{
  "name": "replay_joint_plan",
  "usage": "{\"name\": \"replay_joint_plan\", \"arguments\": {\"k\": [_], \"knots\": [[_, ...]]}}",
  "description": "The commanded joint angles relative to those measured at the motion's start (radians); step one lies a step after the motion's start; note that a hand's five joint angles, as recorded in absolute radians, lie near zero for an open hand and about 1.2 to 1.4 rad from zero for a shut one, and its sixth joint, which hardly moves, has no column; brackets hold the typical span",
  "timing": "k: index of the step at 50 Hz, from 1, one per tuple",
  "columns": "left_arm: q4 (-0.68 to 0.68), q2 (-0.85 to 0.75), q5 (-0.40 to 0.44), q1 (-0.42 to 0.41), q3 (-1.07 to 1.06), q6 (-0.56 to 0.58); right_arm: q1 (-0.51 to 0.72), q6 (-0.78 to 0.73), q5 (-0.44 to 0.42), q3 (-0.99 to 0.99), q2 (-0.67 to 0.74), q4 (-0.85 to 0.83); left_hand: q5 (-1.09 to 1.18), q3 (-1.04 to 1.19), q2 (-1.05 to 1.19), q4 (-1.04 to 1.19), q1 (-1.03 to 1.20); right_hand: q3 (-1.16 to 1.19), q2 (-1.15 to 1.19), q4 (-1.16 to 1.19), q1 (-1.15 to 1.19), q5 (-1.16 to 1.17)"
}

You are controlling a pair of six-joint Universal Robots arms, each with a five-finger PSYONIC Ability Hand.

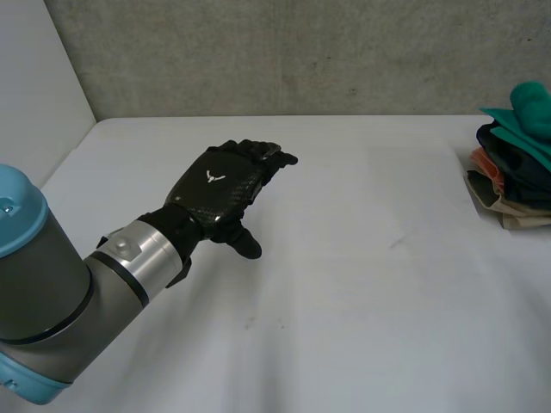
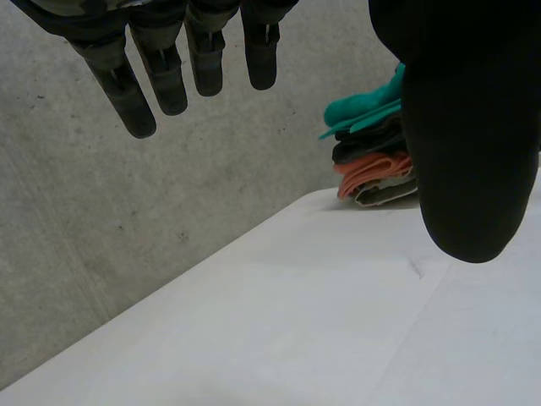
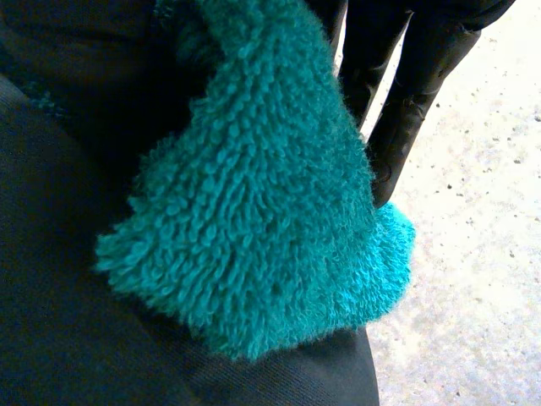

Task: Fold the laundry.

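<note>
teal towel pinched on top of the pile

the right hand pinches a corner of the towel between its thumb and straight fingers, at the top of the pile of folded clothes. the left hand hovers over the white table, well apart from the pile, fingers straight, holding nothing.

Laundry pile sitting at the table's right edge
A teal terry towel is lying bunched atop stacked dark, orange and beige cloths
</note>
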Motion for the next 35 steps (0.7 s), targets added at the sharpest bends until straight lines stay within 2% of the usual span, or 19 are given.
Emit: {"name": "replay_joint_plan", "arguments": {"k": [1, 10, 11, 15, 16, 17, 18, 25, 35], "knots": [[0.000, 0.004, 0.000, -0.002, -0.001, 0.000, 0.006, -0.007, 0.013, -0.026, -0.003, 0.025, -0.024, -0.016, -0.011, -0.011, -0.019, 0.223, 0.226, 0.205, 0.462, 0.229], [0.000, 0.050, 0.014, -0.017, 0.002, -0.029, 0.019, -0.048, 0.077, -0.111, 0.022, 0.151, -0.030, -0.022, -0.017, -0.017, -0.025, 0.223, 0.226, 0.205, 0.462, 0.229], [-0.002, 0.054, 0.015, -0.019, 0.002, -0.032, 0.020, -0.062, 0.108, -0.111, 0.013, 0.153, -0.027, -0.019, -0.014, -0.014, -0.022, 0.047, 0.050, 0.029, 0.286, 0.053], [-0.005, 0.063, 0.021, -0.022, -0.004, -0.046, 0.020, -0.082, 0.180, -0.108, 0.008, 0.167, -0.033, -0.025, -0.020, -0.020, -0.028, -0.348, -0.345, -0.366, -0.108, -0.341], [-0.006, 0.066, 0.031, -0.023, -0.006, -0.048, 0.020, -0.085, 0.195, -0.105, 0.006, 0.168, -0.033, -0.025, -0.020, -0.020, -0.028, -0.517, -0.514, -0.535, -0.278, -0.511], [-0.006, 0.067, 0.038, -0.023, -0.006, -0.048, 0.020, -0.090, 0.215, -0.100, 0.005, 0.173, -0.033, -0.025, -0.020, -0.020, -0.028, -0.885, -0.882, -0.903, -0.646, -0.879], [-0.006, 0.069, 0.047, -0.023, -0.006, -0.048, 0.022, -0.093, 0.224, -0.099, 0.003, 0.176, -0.033, -0.025, -0.020, -0.020, -0.028, -0.999, -0.996, -1.017, -0.759, -0.992], [-0.008, 0.099, 0.155, -0.022, -0.012, -0.055, 0.023, -0.094, 0.260, -0.056, -0.061, 0.199, -0.033, -0.025, -0.020, -0.020, -0.028, -0.999, -0.996, -1.017, -0.759, -0.992], [-0.008, 0.116, 0.156, -0.023, -0.014, -0.057, 0.019, -0.085, 0.260, 0.018, -0.144, 0.203, -0.030, -0.022, -0.017, -0.017, -0.025, -0.999, -0.996, -1.017, -0.759, -0.992]]}}
